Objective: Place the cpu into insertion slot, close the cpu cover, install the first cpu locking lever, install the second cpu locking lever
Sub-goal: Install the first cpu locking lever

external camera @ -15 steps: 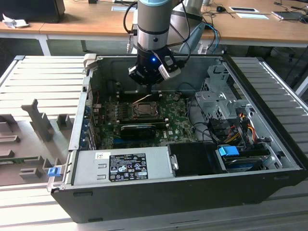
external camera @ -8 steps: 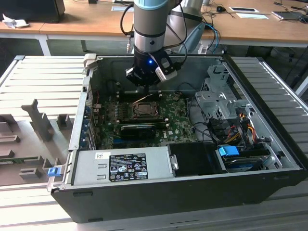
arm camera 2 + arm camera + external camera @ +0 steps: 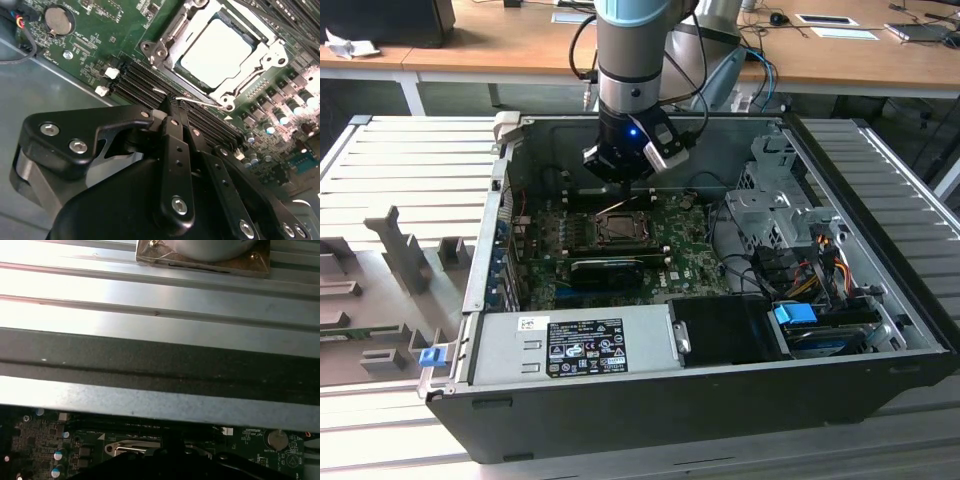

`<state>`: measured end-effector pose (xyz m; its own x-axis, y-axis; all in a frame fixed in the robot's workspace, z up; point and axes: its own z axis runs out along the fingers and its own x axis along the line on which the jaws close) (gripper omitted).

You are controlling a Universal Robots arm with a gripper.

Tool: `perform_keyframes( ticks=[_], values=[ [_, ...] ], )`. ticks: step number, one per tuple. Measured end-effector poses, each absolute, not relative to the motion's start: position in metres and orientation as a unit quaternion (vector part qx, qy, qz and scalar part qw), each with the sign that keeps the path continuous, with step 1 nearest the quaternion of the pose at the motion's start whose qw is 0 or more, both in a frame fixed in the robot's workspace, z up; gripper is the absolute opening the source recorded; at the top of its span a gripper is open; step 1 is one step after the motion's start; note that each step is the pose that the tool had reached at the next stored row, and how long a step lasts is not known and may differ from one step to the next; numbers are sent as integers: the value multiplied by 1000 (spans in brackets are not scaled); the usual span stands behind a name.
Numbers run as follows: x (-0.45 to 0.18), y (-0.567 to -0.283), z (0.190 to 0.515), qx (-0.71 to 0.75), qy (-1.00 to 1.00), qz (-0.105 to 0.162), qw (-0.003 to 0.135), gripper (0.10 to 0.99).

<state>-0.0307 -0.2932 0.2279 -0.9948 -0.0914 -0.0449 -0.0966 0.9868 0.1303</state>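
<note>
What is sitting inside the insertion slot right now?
In the second wrist view, the cpu lies in the insertion slot, with the cpu cover framing its edges. The contacts beneath are covered by the chip.

Wooden desks (image 3: 500, 45) behind ribbed metal table (image 3: 410, 150)

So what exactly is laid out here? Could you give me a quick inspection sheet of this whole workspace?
Surface: ribbed metal table carrying an open computer case.
Job's things: cpu sits in the insertion slot; cpu cover lies closed around it; a thin locking lever runs along the socket edge.
Clutter: grey fixture blocks at the exterior view's left.
Tool: tool hangs inside the case just beside the socket, fingers together.
Cables: coloured bundle by the drive bays; black cables on the arm.
Surroundings: wooden desks behind.
</note>
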Motion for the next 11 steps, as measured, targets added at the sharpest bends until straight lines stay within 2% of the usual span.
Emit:
perform_keyframes(
  ticks=[11],
  values=[
    [-30, -293, 214, -50, 996, 65, 23, 106]
  ],
)
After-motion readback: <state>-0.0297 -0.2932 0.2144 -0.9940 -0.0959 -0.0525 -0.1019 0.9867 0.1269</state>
